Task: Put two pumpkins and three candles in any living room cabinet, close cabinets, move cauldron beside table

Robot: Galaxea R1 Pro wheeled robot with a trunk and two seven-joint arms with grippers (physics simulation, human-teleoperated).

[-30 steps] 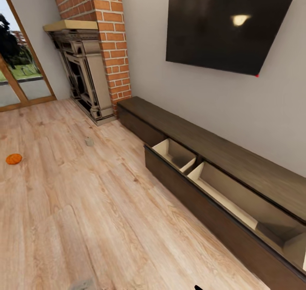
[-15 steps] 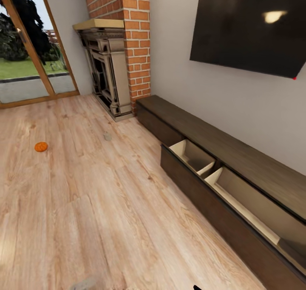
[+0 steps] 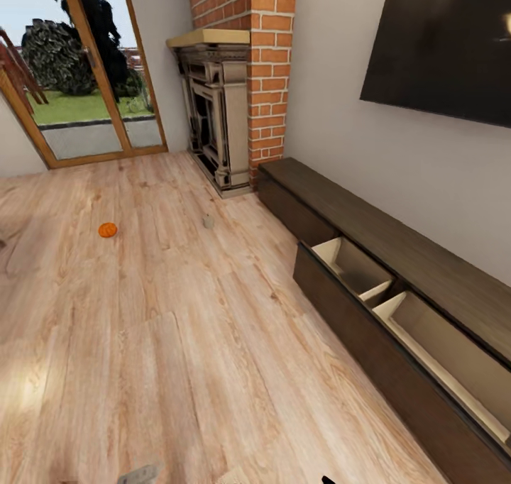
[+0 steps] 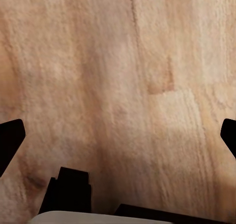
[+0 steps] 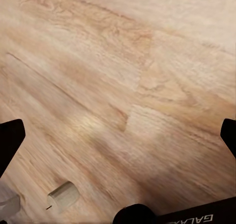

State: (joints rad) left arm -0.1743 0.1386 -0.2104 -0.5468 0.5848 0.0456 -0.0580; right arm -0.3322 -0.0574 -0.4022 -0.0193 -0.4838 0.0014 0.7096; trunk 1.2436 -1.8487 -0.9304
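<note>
Head view: cabinet (image 3: 397, 257) drawer cut off.

Black end effector fingers (image 4: 11, 140), pale grey wrist housing, black right end effector (image 5: 118, 140) body with white lettering

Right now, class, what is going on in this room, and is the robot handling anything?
Nothing is being handled. The left gripper and right gripper both hang open over bare wooden floor. One small orange pumpkin lies on the floor some way out from the fireplace. A pale cylinder, possibly a candle, lies on the floor near the right gripper. The long dark cabinet along the wall has a drawer pulled open, its pale compartments empty as far as they show.
</note>
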